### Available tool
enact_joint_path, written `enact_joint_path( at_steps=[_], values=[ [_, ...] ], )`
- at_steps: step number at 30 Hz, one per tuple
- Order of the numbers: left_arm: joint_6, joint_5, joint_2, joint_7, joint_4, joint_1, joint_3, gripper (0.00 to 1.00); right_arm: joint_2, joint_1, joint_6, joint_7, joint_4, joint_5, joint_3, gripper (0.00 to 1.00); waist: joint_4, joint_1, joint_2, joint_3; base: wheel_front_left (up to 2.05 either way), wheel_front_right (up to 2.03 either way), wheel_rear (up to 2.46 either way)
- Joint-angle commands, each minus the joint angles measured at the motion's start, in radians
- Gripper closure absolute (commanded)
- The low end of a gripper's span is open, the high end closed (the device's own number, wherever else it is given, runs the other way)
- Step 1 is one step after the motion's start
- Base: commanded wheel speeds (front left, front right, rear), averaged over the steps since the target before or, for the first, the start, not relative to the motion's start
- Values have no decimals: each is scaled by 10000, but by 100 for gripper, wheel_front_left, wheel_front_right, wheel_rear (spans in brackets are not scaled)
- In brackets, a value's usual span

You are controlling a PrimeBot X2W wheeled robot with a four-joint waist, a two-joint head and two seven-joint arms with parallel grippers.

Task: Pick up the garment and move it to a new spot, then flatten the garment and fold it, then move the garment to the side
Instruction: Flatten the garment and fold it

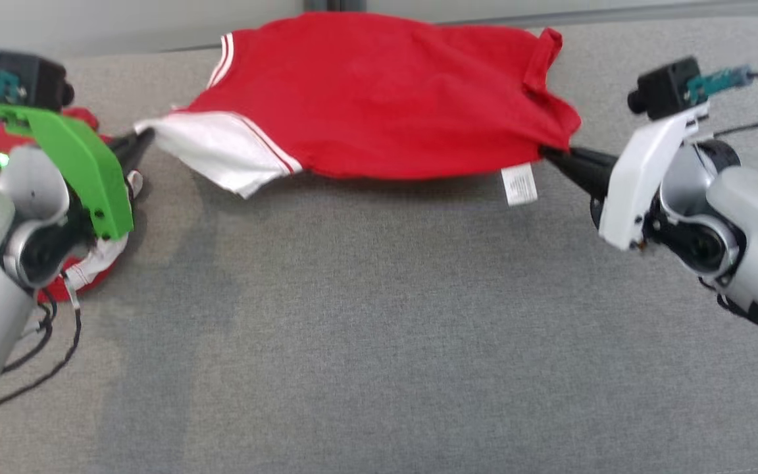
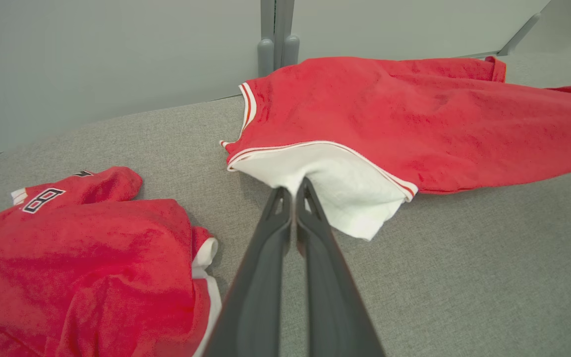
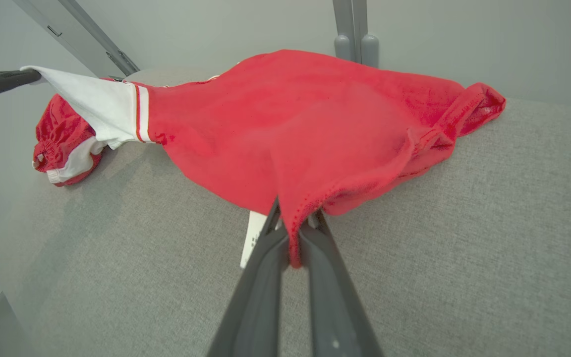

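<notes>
The garment (image 1: 385,99) is a red top with a white, red-striped panel and a white label hanging from its near hem. It is stretched between my two grippers above the grey surface, its far part resting at the back. My left gripper (image 1: 144,137) is shut on the white panel's corner (image 2: 293,186). My right gripper (image 1: 548,154) is shut on the red hem at the other end (image 3: 293,223). In the right wrist view the left gripper's fingers (image 3: 3,82) hold the white corner at the upper left.
A second red and white garment (image 2: 82,267) lies crumpled at the left, under my left arm (image 1: 83,276). The grey padded surface (image 1: 379,342) spreads wide in front. A grey wall and a post (image 2: 275,34) stand behind.
</notes>
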Motion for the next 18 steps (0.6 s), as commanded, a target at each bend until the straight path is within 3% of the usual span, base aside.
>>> enact_joint_path(
  at_steps=[1, 4, 9, 18],
  values=[
    [110, -319, 294, 303, -452, 573, -18, 100, -318, 439, -4, 196, -182, 240, 166, 100, -41, 0, 0, -1059, 0, 0, 0],
    [438, -887, 865, 923, -1531, 1632, -104, 100, -760, 1130, -2, 604, -636, 674, 479, 100, -63, 0, 0, -1362, 0, 0, 0],
    [1407, -1696, 2013, 1714, -3933, 3235, -210, 100, -1651, 2080, -4, 1339, -1508, 1324, 797, 100, -126, 0, 0, -1606, 0, 0, 0],
    [2757, -2907, 3788, 2341, -7748, 5587, -513, 100, -3171, 3580, -2, 2493, -2872, 1898, 1148, 100, -233, 0, 0, -1811, 0, 0, 0]
  ],
)
